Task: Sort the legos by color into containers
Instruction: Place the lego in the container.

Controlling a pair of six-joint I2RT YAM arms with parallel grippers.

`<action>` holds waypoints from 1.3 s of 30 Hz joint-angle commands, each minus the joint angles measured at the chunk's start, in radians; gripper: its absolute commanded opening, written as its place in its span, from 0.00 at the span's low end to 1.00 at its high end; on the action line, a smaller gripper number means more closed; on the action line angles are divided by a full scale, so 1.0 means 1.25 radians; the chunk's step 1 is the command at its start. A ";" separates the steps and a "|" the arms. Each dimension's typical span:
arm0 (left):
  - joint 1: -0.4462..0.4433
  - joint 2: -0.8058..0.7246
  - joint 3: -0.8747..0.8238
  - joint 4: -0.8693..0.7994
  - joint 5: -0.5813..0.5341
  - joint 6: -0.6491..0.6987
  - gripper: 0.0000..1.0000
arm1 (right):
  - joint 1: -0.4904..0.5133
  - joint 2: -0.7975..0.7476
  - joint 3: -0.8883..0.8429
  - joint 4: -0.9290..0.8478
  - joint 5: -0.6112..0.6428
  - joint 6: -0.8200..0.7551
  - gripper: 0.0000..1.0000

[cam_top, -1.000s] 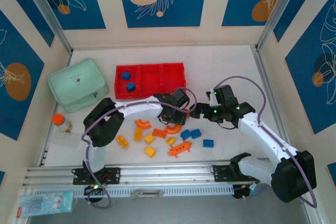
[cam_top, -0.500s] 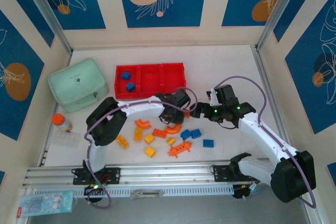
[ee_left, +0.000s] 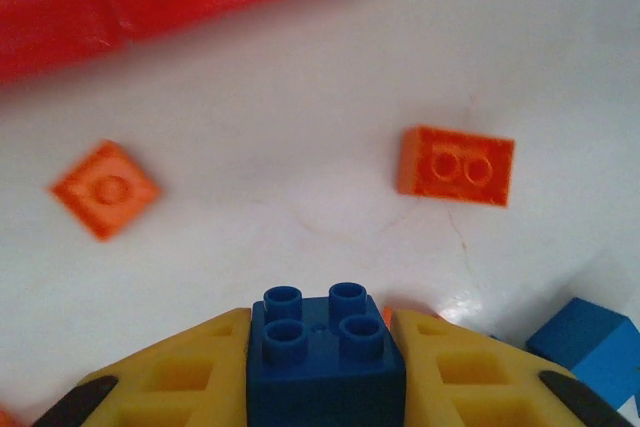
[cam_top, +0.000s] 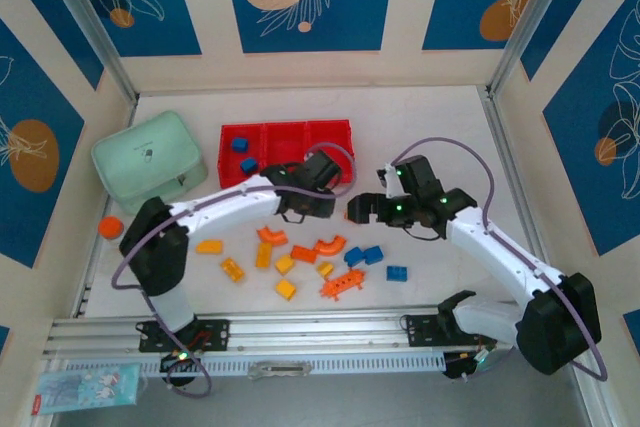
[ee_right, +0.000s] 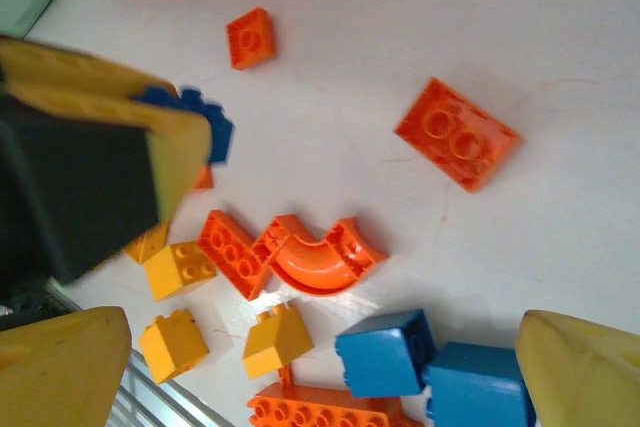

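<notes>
My left gripper (cam_top: 297,208) hangs just in front of the red tray (cam_top: 290,126), shut on a blue four-stud lego (ee_left: 325,347) held between its yellow fingers (ee_left: 180,377). Two blue legos (cam_top: 240,144) lie in the tray's left compartment; the other two compartments look bare. My right gripper (cam_top: 358,209) stands open beside the left one, over the loose pile. Its wrist view shows an orange arch (ee_right: 320,257), two blue bricks (ee_right: 385,352), yellow bricks (ee_right: 275,339) and a flat orange brick (ee_right: 457,134) on the table. The left gripper's blue lego (ee_right: 215,127) shows there too.
A mint green lidded box (cam_top: 148,159) sits left of the tray. An orange-capped object (cam_top: 110,225) lies at the table's left edge, partly behind my left arm. More orange, yellow and blue bricks (cam_top: 286,288) are scattered between the arms. A metal rail (cam_top: 300,332) runs along the front.
My left gripper has moved left and back toward the tray with the blue lego, its elbow swinging out left. The right gripper has shifted slightly left.
</notes>
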 commanded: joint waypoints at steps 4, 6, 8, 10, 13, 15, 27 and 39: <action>0.136 -0.086 -0.023 -0.047 -0.037 0.065 0.32 | 0.073 0.064 0.080 0.060 0.011 -0.005 0.99; 0.184 -0.094 -0.021 -0.036 -0.030 0.085 0.32 | 0.089 0.090 0.100 0.073 0.020 -0.005 0.99; 0.237 -0.083 -0.004 -0.033 -0.021 0.102 0.32 | 0.100 0.117 0.122 0.084 0.030 -0.005 0.99; 0.286 -0.056 0.024 -0.034 -0.002 0.118 0.31 | 0.106 0.137 0.139 0.092 0.034 -0.003 0.99; 0.349 -0.007 0.064 -0.021 0.018 0.134 0.31 | 0.111 0.158 0.155 0.103 0.032 -0.003 0.99; 0.387 0.029 0.097 -0.016 0.042 0.137 0.30 | 0.112 0.166 0.161 0.104 0.031 -0.007 0.99; 0.484 0.253 0.292 -0.027 0.059 0.138 0.37 | 0.106 0.190 0.169 0.086 0.052 -0.022 0.99; 0.483 0.125 0.192 -0.005 0.058 0.148 0.49 | 0.070 0.130 0.158 0.060 0.079 -0.017 0.99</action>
